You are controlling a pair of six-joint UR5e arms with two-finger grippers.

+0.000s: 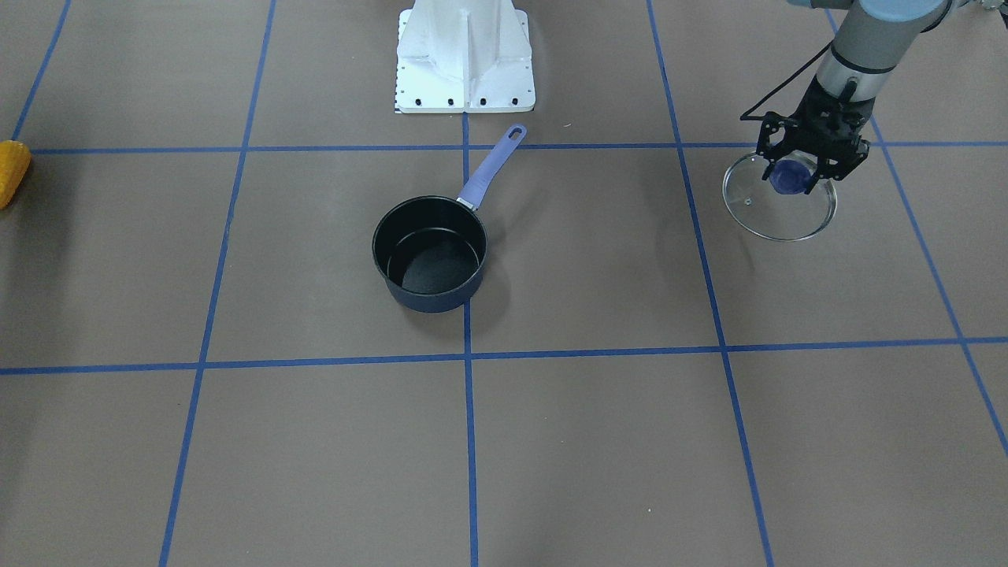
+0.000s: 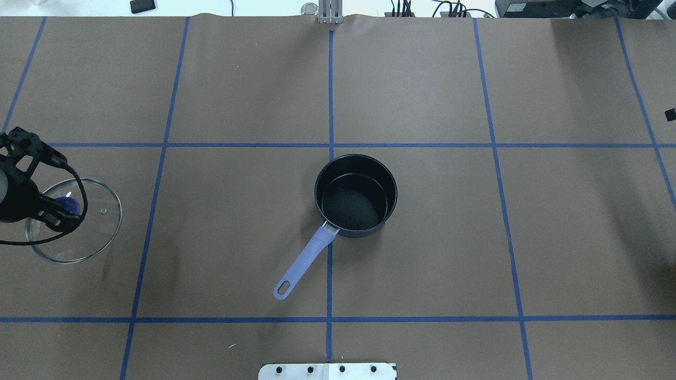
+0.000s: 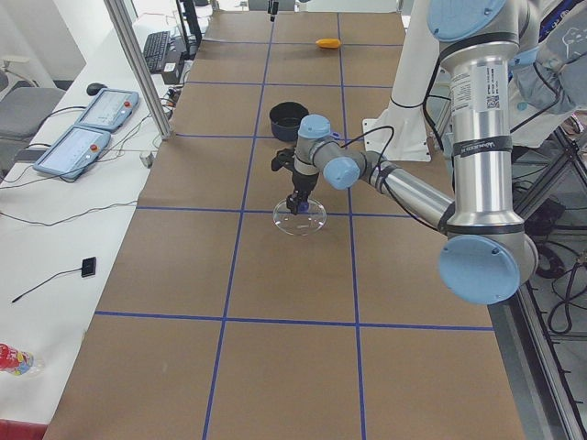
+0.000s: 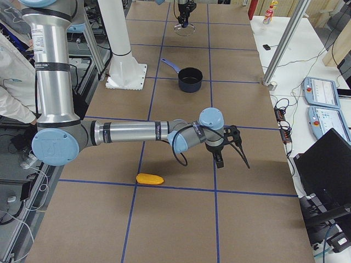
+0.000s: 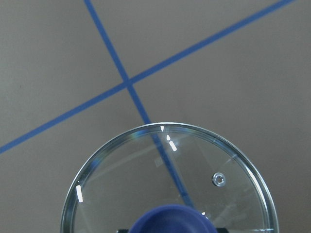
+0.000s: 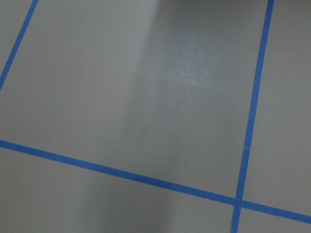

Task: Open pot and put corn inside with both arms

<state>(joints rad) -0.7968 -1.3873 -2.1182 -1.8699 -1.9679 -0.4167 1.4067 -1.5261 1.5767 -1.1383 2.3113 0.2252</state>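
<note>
- Left pincer (image 1: 794, 179) clamps the glass lid (image 1: 776, 216) by its knob (image 1: 790, 176) — well apart from the uncovered pot (image 1: 431, 298).
- Right pincer (image 4: 219, 159) near the corn (image 4: 149, 179) — wide open.

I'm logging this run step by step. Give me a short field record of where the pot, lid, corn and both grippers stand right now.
pot: open, empty, upright mid-table, handle angled towards the robot's base
lid: off the pot, far out on the robot's left
left gripper: shut on the lid's purple knob
corn: lying on the table on the robot's right, not gripped
right gripper: near the corn but apart from it; wide open
step left: corn into pot
</note>
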